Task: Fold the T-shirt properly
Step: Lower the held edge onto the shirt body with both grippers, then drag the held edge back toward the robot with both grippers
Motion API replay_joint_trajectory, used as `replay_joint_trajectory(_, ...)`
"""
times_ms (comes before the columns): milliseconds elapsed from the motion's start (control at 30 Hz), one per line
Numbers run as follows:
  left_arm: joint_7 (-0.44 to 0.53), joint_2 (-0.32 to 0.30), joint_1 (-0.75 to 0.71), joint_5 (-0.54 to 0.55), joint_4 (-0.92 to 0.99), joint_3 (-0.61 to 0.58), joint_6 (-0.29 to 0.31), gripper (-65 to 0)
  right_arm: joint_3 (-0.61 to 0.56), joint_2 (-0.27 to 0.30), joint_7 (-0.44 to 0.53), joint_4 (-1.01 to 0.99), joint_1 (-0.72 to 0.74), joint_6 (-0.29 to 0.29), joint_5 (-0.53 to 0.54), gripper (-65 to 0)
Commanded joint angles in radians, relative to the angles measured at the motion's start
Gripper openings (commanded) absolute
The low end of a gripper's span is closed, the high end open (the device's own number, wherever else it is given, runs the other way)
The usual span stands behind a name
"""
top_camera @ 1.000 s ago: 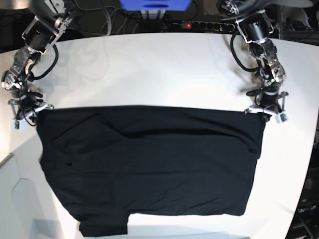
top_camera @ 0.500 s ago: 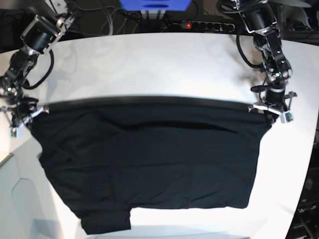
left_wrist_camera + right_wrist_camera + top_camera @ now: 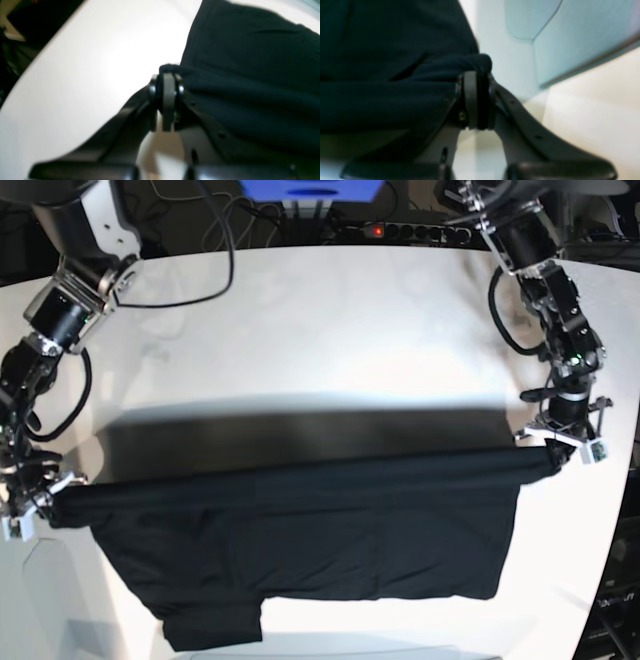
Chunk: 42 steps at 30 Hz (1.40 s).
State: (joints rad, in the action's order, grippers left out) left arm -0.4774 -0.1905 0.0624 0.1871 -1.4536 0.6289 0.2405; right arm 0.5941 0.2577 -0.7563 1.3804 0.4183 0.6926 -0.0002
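Note:
The black T-shirt [image 3: 300, 530] lies across the front of the white table [image 3: 320, 330], and its far edge is raised off the table and stretched tight between both grippers. In the base view my left gripper [image 3: 558, 456] is at the right, shut on one corner of that edge. At the left my right gripper [image 3: 47, 506] is shut on the other corner. The left wrist view shows the left gripper [image 3: 167, 75] pinching bunched cloth of the T-shirt [image 3: 250, 62]. In the right wrist view, the right gripper [image 3: 476, 75] pinches the T-shirt [image 3: 382, 50] likewise. No print or tag shows.
A power strip [image 3: 400, 230] with a red light and cables lie behind the table's far edge. A pale blue-grey panel [image 3: 40, 580] sits at the front left, also seen as the panel [image 3: 570, 37] in the right wrist view. The lifted cloth casts a broad shadow [image 3: 300, 440].
Both grippers have carried the shirt's far edge up and toward the front of the table. The visible shirt area has shrunk as the cloth comes over itself.

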Motion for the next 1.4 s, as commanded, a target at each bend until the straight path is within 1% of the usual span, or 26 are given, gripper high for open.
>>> replay_joint_trajectory(0,0.019,-0.019,0.030,-0.002,-0.022,0.027,-0.014,-64.9,0.002,0.022,0.024,0.020,0.031,0.006,0.001,-65.0)
replay_joint_trajectory(133,0.001,-0.019,0.032,-0.002,-0.022,0.039,-0.014,-64.9,0.003,0.019,0.022,0.020,0.011,0.006,0.001,-65.0)
replay_joint_trajectory(267,0.001,-0.017,-0.011,-0.001,-0.023,0.064,-0.014,-64.9,0.003,0.015,0.025,0.020,-0.075,0.006,0.006,-65.0)
replay_joint_trajectory(333,0.001,-0.017,-0.034,-0.001,-0.022,0.067,-0.014,-64.9,0.010,-0.007,0.030,0.021,-0.120,0.006,0.006,-65.0)
replay_joint_trajectory(400,0.003,-0.017,-0.069,-0.001,-0.022,0.069,-0.014,-64.9,0.011,-0.016,0.033,0.044,-0.167,0.006,0.006,-65.0)
replay_joint_trajectory(467,0.003,-0.017,-0.095,-0.001,-0.022,0.069,-0.014,-64.9,0.011,-0.024,0.033,0.090,-0.223,0.006,0.006,-65.0)
replay_joint_trajectory(533,0.003,-0.017,-0.129,-0.001,-0.022,0.069,-0.014,-64.9,0.011,-0.053,0.033,0.152,-0.279,0.006,0.006,-65.0)
replay_joint_trajectory(600,0.003,-0.016,-0.160,-0.001,-0.022,0.069,-0.014,-64.9,0.010,-0.067,0.033,0.215,-0.341,0.006,0.006,-65.0)
replay_joint_trajectory(733,0.004,0.016,-0.215,-0.001,-0.023,0.069,-0.013,-64.9,0.011,-0.090,0.033,0.293,-0.450,0.006,0.006,-65.0)
replay_joint_trajectory(800,0.004,0.019,-0.237,-0.001,-0.028,0.069,-0.013,-64.9,0.016,-0.102,0.033,0.333,-0.503,0.006,0.006,-65.0)
replay_joint_trajectory(933,0.004,0.047,-0.283,-0.001,-0.078,0.069,-0.013,-64.9,0.082,-0.146,0.036,0.394,-0.577,0.006,0.006,-65.0)
replay_joint_trajectory(1000,0.004,0.053,-0.312,-0.001,-0.108,0.069,-0.013,-64.9,0.096,-0.160,0.065,0.403,-0.603,0.006,0.006,-65.0)
replay_joint_trajectory(1133,0.004,0.070,-0.367,-0.001,-0.137,0.070,-0.013,-64.9,0.114,-0.165,0.142,0.399,-0.669,0.006,0.006,-65.0)
replay_joint_trajectory(1367,0.004,0.101,-0.433,-0.001,-0.138,0.161,-0.011,-64.9,0.114,-0.165,0.241,0.400,-0.772,0.006,0.006,-65.0)
